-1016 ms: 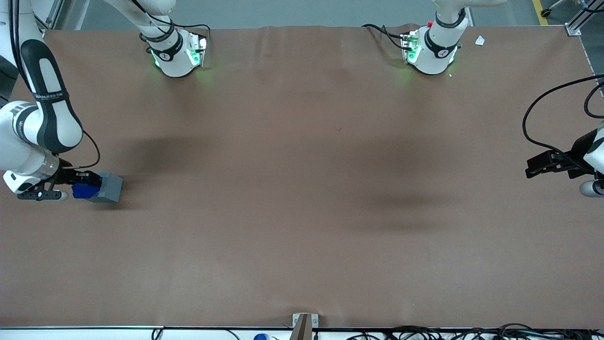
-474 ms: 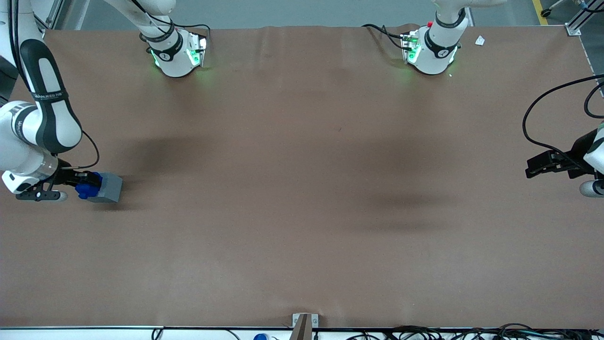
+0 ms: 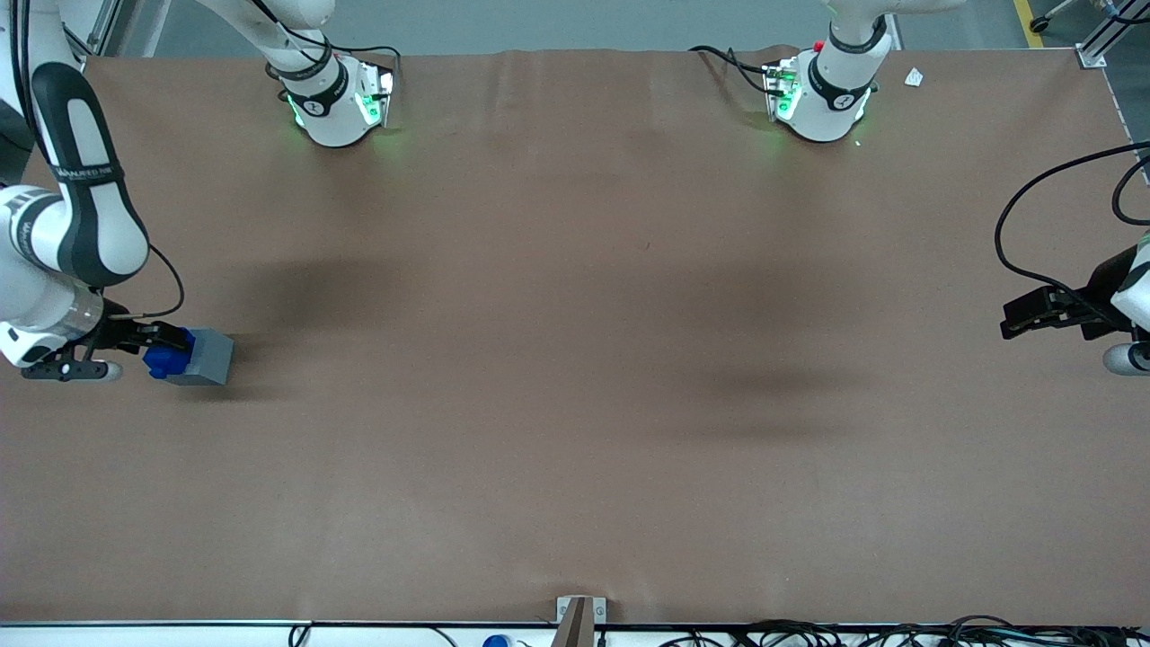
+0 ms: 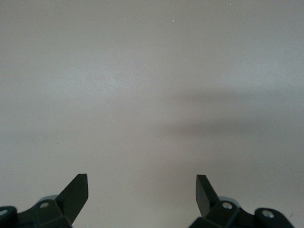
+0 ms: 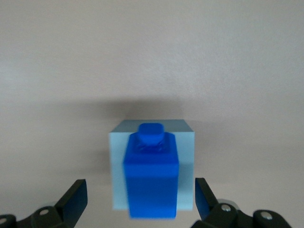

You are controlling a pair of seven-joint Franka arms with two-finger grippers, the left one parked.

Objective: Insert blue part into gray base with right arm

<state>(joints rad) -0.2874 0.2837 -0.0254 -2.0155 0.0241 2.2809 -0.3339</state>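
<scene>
The blue part [image 3: 164, 360] sits in the gray base [image 3: 208, 357] near the working arm's end of the brown table [image 3: 575, 359] and sticks out of it toward the gripper. In the right wrist view the blue part [image 5: 152, 183] fills the middle of the gray base [image 5: 186, 161], with its raised step showing. My right gripper [image 3: 154, 346] is right at the blue part. It is open, and its fingers [image 5: 76, 195] stand wide on either side of the block without touching it; the gripper's midpoint [image 5: 140, 197] falls over the blue part.
Two white arm bases with green lights [image 3: 337, 99] [image 3: 818, 90] stand on the table edge farthest from the front camera. A small metal bracket [image 3: 575, 615] and cables [image 3: 853, 633] lie at the nearest edge. A white scrap [image 3: 914, 77] lies beside the parked arm's base.
The blue part has shifted a little toward the gray base and now sits against it. The right arm's wrist and gripper have drawn back slightly from the blocks.
</scene>
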